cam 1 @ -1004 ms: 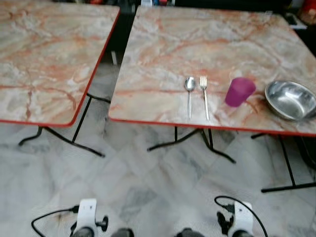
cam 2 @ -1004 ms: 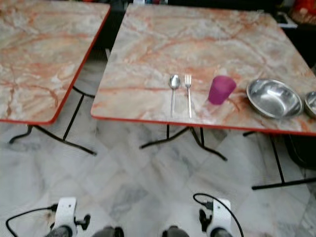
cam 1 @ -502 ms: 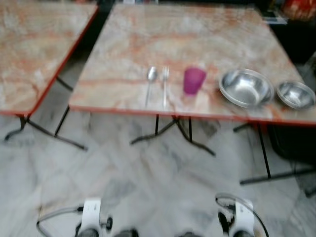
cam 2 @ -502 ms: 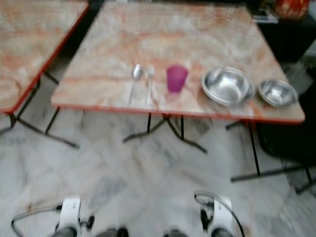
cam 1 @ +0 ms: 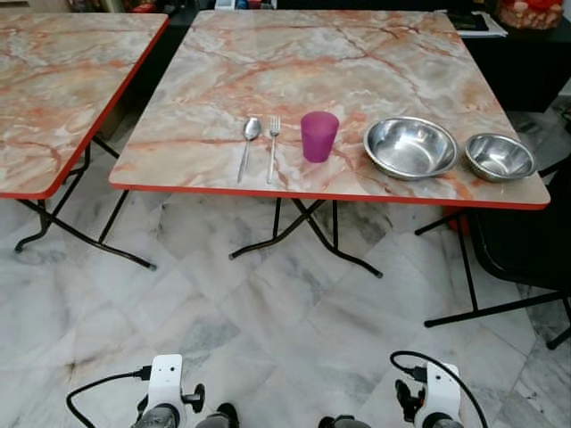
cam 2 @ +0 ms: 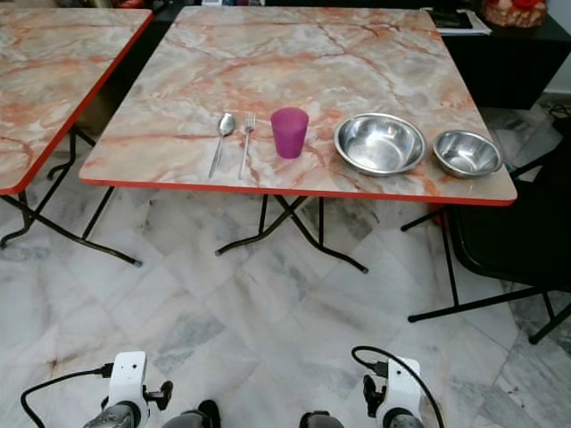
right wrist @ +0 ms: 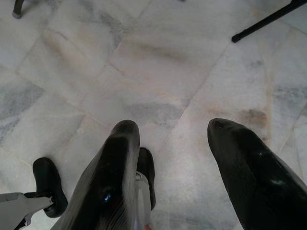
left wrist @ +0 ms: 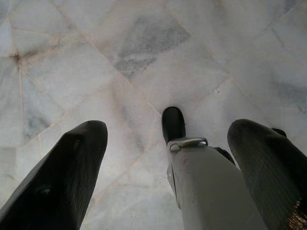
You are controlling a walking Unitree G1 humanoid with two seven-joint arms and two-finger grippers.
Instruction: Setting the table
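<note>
Arms first: both hang low at my sides, wrists just showing at the bottom edge of the head camera. My left gripper points down at the marble floor, its two black fingers spread wide with nothing between them but my own leg and black foot below. My right gripper hangs the same way, fingers well apart and empty, with floor tiles beneath.

Ahead of me stands a folding table with a marbled pink top and a red edge. Along its near edge I see a row of things. A spoon and a fork lie side by side, close but not touching, handles toward me. Just to the right of the fork stands a purple cup, upright; I cannot tell whether anything is in it. Further right sits a large steel bowl, empty, and beside it near the table's right corner a small steel bowl, also empty. The two bowls are close together, rims nearly touching.

A second table of the same kind stands to the left, apart from the first. A black chair stands at the right, partly under the first table's corner.
</note>
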